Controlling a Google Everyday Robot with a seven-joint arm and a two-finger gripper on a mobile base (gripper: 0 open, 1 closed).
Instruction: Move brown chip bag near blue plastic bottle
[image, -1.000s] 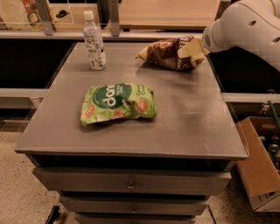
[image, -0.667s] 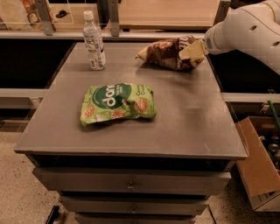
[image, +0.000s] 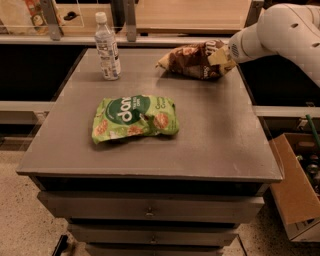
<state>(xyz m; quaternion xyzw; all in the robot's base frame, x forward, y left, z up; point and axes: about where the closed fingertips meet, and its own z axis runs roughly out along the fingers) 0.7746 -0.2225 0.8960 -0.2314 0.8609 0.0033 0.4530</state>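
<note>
— Clear plastic first: the blue plastic bottle (image: 107, 47) stands upright near the back-left corner of the desk (image: 215, 140). Ribbed walls, white cap, white label with bluish print.

— Desk top?

— Flat grey metal, matte with a dull sheen. Drawers (image: 150, 211) sit under the front edge.

— Next along?

— The green chip bag (image: 134, 118) is glossy crinkled film and lies flat a bit left of centre. It's nearer the front edge than the bottle and well apart from it.

— Task bag?

— The brown chip bag (image: 192, 61) lies by the back edge, toward the back-right corner, well apart from the bottle. Dark brown crinkled film, white lettering, pale yellow ends, orange-tan patches. Puffy in the middle, tapering to a point at its left end.

— Gripper?

— The gripper (image: 223, 56) is right against the bag's right end, over the back-right corner. A smooth white arm (image: 280, 30) comes in from the right. Can't tell whether it's clamped on the bag or only touching it.

— Past the right edge?

— An open cardboard box (image: 295, 200) sits on the floor beside the front-right corner.
</note>
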